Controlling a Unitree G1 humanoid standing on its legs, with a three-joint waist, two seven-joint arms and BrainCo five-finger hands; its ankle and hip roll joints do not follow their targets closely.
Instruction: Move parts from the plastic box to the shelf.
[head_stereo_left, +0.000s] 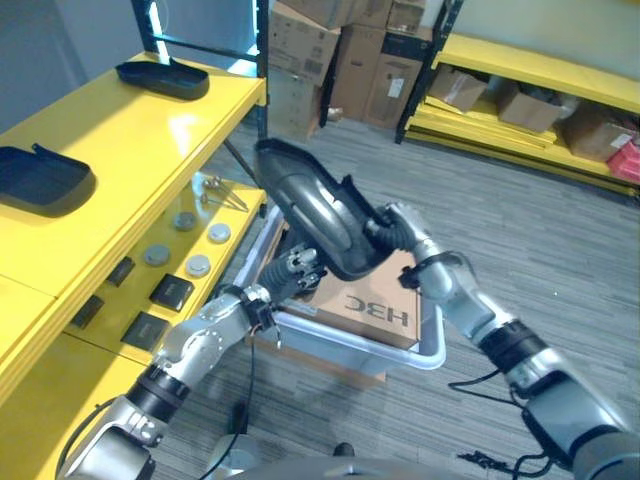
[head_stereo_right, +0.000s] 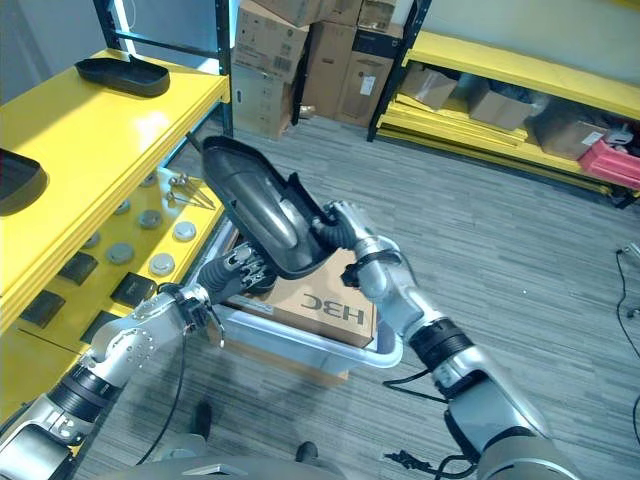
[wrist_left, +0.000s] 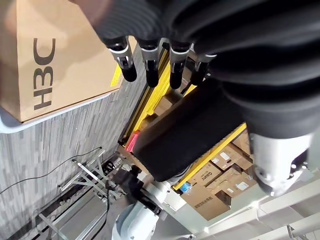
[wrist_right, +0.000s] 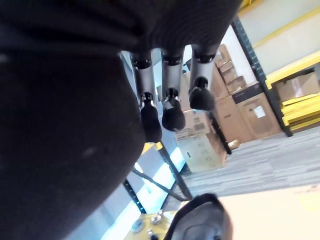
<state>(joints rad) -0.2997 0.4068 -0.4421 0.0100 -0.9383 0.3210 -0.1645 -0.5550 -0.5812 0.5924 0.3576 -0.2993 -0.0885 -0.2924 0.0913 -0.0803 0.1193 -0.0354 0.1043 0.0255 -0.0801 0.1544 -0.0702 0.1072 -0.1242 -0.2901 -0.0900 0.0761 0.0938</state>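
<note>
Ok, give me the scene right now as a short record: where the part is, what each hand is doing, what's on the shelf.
held part: large black plastic part, lifted above the plastic box
right hand: right hand curled on the part's lower end
left hand: left hand under the part, fingers straight, touching or not unclear
box contents: cardboard box
shelf top: yellow shelf holds two black parts, one near and one far
lower level: small round and square pieces
</note>
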